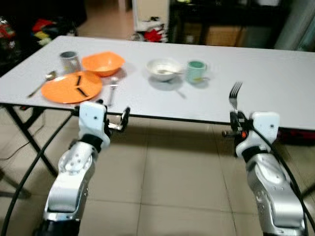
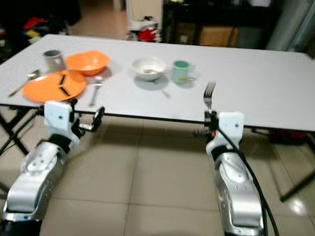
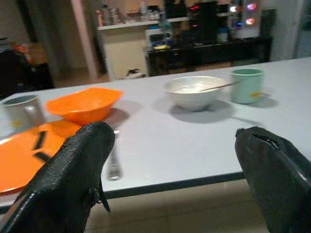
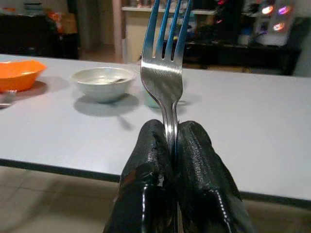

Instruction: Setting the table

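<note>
The fork (image 4: 163, 73) stands upright, tines up, its long axis vertical, its handle pinched between the shut jaws of the right gripper (image 4: 172, 145), which hovers just off the near edge of the white table (image 1: 275, 83). The left gripper (image 1: 115, 118) hangs at the same edge farther left, jaws spread wide around nothing. On the table sit one orange plate (image 1: 64, 91) carrying two dark pieces, one orange bowl (image 1: 102, 63), one white bowl (image 1: 163, 69) with a utensil in it, one green mug (image 1: 196, 72), one grey cup (image 1: 69, 61), one spoon (image 1: 43, 81) left of the plate, and a second fork (image 1: 113, 84) lying flat beside the plate.
</note>
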Robot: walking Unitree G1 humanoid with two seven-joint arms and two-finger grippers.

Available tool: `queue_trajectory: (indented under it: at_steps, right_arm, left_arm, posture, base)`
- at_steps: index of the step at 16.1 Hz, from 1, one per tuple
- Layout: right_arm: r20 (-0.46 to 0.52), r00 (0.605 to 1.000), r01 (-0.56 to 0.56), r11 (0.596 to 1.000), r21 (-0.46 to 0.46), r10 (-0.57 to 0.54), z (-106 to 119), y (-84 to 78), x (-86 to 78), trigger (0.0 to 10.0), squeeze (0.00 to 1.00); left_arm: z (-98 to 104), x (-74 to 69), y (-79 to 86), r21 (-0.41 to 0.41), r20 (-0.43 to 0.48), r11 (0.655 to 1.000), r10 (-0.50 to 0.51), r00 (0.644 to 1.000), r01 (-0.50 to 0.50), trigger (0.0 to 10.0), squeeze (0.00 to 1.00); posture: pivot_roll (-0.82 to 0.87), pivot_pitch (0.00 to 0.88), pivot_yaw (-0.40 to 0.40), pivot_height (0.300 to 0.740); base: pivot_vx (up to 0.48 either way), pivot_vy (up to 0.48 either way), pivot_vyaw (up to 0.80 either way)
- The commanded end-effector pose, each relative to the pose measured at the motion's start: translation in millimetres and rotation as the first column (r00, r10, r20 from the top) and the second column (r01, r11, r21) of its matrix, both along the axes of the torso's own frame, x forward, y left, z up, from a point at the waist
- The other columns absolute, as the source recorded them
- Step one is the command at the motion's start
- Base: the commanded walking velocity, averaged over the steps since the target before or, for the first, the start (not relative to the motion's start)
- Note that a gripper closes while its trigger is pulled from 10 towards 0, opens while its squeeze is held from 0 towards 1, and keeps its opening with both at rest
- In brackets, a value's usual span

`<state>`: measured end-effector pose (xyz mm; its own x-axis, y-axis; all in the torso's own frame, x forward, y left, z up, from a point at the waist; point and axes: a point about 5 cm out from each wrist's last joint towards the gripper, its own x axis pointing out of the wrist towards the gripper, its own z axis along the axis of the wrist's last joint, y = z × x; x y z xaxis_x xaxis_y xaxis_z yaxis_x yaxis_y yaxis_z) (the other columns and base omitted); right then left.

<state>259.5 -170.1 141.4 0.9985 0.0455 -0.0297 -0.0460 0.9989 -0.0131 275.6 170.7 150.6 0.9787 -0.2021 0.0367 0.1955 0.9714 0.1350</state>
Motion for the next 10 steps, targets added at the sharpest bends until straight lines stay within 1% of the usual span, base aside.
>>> queue_trajectory:
  at_steps: [1,3,5,7,9,10]
  right_arm:
    - [0.019,1.000,-0.018,1.000,-0.009,0.019,6.9,3.8,2.1,10.0,0.00]
    - [0.037,0.999,0.002,0.998,-0.065,0.001,8.6,1.0,6.2,10.0,0.00]
    - [0.028,0.999,-0.024,0.998,-0.058,0.026,10.1,2.6,6.4,10.0,0.00]
    - [0.014,0.999,-0.034,0.997,-0.064,0.035,8.9,5.3,7.7,10.0,0.00]
    - [0.002,0.999,-0.044,0.998,-0.048,0.045,9.7,6.1,7.8,10.0,0.00]
    - [-0.010,0.998,-0.069,0.997,-0.042,0.069,9.0,8.8,8.3,10.0,0.00]
  left_arm:
    - [3.0,0.8,-1.6,0.001,0.009,1.000,-0.017,1.000,0.016,10.0,0.00]
    - [-1.2,1.5,1.0,-0.005,-0.005,1.000,0.020,1.000,-0.020,10.0,0.00]
    - [0.4,1.9,-3.5,0.002,0.001,1.000,-0.007,1.000,0.007,10.0,0.00]
    - [-1.4,1.4,-0.6,0.002,-0.005,1.000,0.011,1.000,-0.011,10.0,0.00]
    - [0.0,1.6,-2.8,0.005,-0.002,1.000,-0.005,1.000,0.005,10.0,0.00]
    - [-0.4,1.5,-1.4,0.007,-0.002,1.000,0.001,1.000,-0.001,10.0,0.00]
  posture:
    - [0.06,0.000,-0.005,0.740]
    - [0.06,0.000,-0.001,0.740]
    - [0.06,0.000,-0.011,0.740]
    - [0.06,0.000,-0.007,0.740]
    - [0.07,0.000,-0.010,0.740]
    - [0.07,0.000,-0.012,0.740]
  base:
    - [0.326,0.000,0.00]
    - [0.328,0.000,0.00]
    - [0.328,0.000,0.00]
    - [0.328,0.000,0.00]
    - [0.330,0.000,0.00]
    - [0.330,0.000,0.00]
